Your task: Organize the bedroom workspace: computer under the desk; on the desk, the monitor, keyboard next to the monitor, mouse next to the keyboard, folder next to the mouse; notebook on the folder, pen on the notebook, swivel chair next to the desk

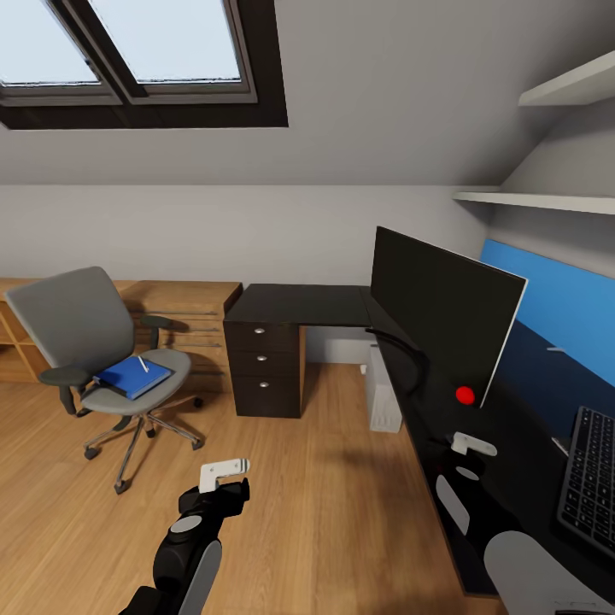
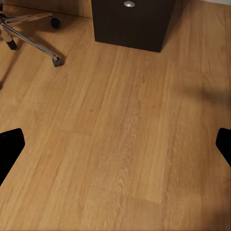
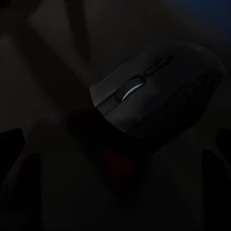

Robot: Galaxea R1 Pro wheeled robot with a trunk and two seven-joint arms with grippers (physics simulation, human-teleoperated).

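while the right end effector (image 1: 468, 444) hovers open over the counter (image 1: 299, 303), the mouse (image 3: 154, 91) lies just ahead between its fingers, long axis slanted across them; the left end effector (image 1: 226, 471) hangs open above the floor (image 2: 125, 134).

Open wood floor (image 1: 325, 478) lies between the swivel chair (image 1: 102, 359) and the desk (image 1: 478, 444); the monitor (image 1: 444, 312) crowds the desk top.
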